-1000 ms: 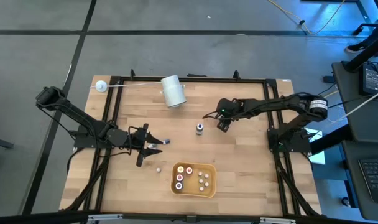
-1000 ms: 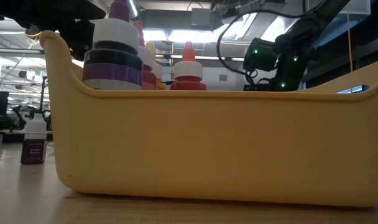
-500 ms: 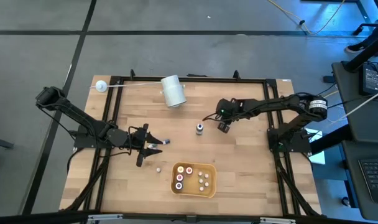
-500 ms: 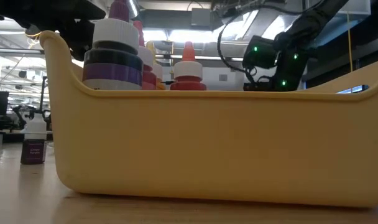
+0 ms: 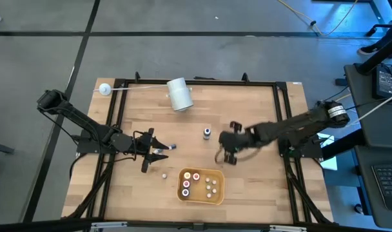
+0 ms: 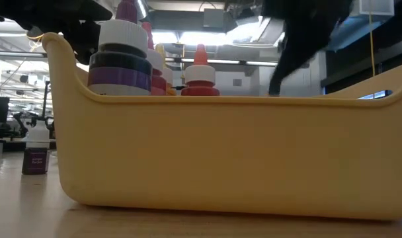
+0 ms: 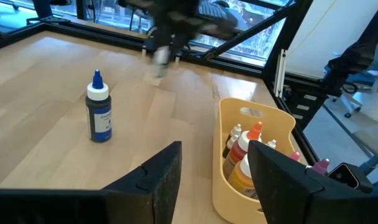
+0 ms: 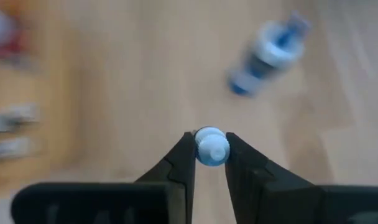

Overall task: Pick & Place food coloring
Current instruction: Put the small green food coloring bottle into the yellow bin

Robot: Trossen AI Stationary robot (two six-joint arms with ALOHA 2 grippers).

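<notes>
My right gripper (image 8: 210, 163) is pinched on a small white-capped bottle (image 8: 211, 148); only the cap shows, body hidden between the fingers. From above, arm blurred, right of mid-table. A blue-capped bottle (image 7: 99, 111) stands upright on the wood, apart. Yellow bin (image 5: 217, 192) holds several bottles; its wall blocks most of the low view. My left gripper (image 7: 212, 171) is parted, nothing in it.
</notes>
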